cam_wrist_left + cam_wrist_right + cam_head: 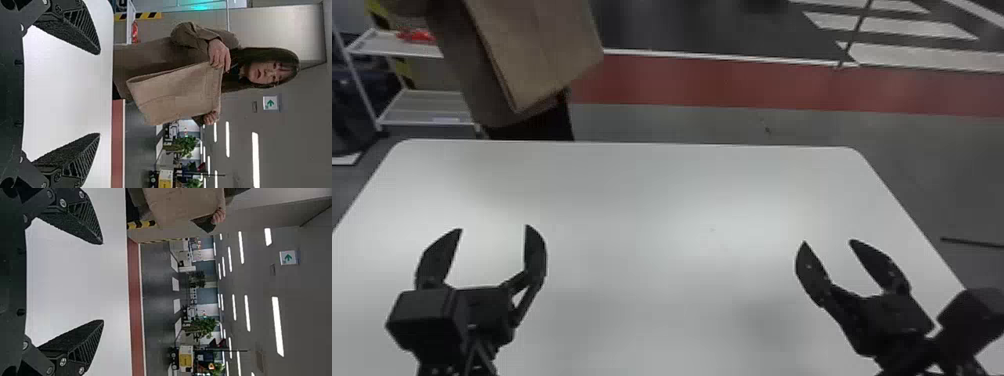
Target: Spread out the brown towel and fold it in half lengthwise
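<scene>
Head view: beyond the far edge of the white table [652, 190], a person is holding up the folded brown towel [547, 45] at eleven o'clock. The left gripper [494, 228] is hovering at eight o'clock, the right gripper [828, 242] at four, their fingers standing wide apart.

Left wrist view: one hand [220, 55] and a second hand [210, 117] are gripping the towel's top corners.

Right wrist view: part of the towel is showing.

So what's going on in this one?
A person across the white table is holding up the brown towel with both hands. The robot's left tool and right tool are open over the table, holding nothing. The towel isn't on the table yet, so the robot's folding hasn't begun.
</scene>
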